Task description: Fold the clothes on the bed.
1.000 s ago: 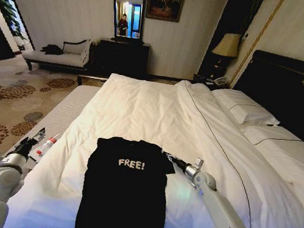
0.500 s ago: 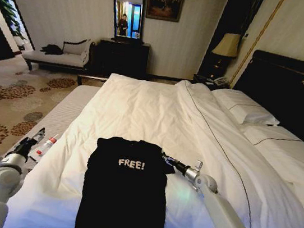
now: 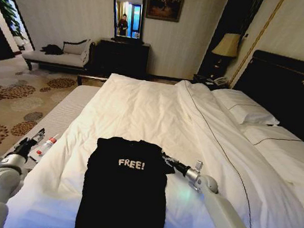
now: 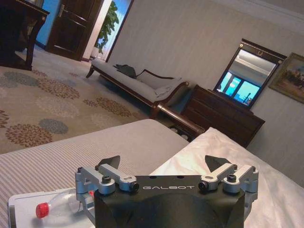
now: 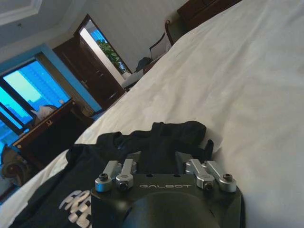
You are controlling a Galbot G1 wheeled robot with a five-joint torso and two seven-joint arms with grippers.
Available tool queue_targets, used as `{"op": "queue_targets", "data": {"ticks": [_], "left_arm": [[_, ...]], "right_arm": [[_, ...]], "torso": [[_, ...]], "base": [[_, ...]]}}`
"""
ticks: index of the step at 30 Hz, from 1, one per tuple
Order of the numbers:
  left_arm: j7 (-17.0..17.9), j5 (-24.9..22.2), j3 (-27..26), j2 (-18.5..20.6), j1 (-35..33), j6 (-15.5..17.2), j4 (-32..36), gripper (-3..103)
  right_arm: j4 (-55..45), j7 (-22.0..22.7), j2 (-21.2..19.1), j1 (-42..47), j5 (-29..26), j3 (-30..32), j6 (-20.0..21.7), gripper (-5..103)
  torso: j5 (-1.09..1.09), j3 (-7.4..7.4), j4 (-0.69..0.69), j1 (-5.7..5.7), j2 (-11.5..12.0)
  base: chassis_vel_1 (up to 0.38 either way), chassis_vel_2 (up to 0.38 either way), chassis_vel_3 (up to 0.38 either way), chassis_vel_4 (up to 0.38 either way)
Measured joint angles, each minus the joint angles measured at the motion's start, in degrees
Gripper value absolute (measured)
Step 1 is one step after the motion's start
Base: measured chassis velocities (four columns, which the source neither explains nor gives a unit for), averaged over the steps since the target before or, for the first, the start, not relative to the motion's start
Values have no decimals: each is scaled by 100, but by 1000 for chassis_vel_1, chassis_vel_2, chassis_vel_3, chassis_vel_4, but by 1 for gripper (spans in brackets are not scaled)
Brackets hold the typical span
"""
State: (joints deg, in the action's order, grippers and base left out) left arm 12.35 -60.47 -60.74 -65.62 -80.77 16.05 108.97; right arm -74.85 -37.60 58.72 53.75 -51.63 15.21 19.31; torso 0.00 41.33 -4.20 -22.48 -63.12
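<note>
Black T-shirt (image 3: 125, 187) flat on near end of bed (image 3: 207, 127), long axis near-far, collar far; right tool (image 3: 164, 159) now at its right sleeve, spread; left tool (image 4: 161, 164) parked left, spread.

A black short-sleeved T-shirt (image 3: 125, 187) with white "FREE!" lettering on the chest lies spread flat, front up, near the foot of the bed (image 3: 157, 115), collar toward the dresser. Only the right sleeve is out to the side. The bed is large, with a rumpled white duvet, white pillows and a tall dark headboard.
</note>
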Motion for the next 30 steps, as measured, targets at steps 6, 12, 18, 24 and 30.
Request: {"op": "queue_targets", "data": {"ticks": [6, 12, 18, 24, 30], "left_arm": [[1, 14, 7, -18, -4, -4, 2, 100], [1, 14, -3, -18, -11, -8, -2, 100], [2, 11, -1, -24, -12, -10, -7, 100], [2, 7, 1, -24, -11, -11, -13, 100], [3, 5, -3, -27, -15, -13, -17, 100]], "right_arm": [[83, 57, 38, -77, 302, 56, -267, 28], [84, 84, 24, -126, 878, 55, -694, 44], [47, -83, 3, -136, 1608, -6, -1035, 66], [147, -222, -9, -169, 2114, -59, -1393, 88], [212, -71, -2, -242, 2168, -140, -1439, 99]], "torso": [[0, 0, 0, 0, 0], [0, 0, 0, 0, 0], [0, 0, 0, 0, 0], [0, 0, 0, 0, 0], [0, 0, 0, 0, 0]], "base": [[0, 0, 0, 0], [0, 0, 0, 0], [0, 0, 0, 0], [0, 0, 0, 0], [0, 0, 0, 0]]}}
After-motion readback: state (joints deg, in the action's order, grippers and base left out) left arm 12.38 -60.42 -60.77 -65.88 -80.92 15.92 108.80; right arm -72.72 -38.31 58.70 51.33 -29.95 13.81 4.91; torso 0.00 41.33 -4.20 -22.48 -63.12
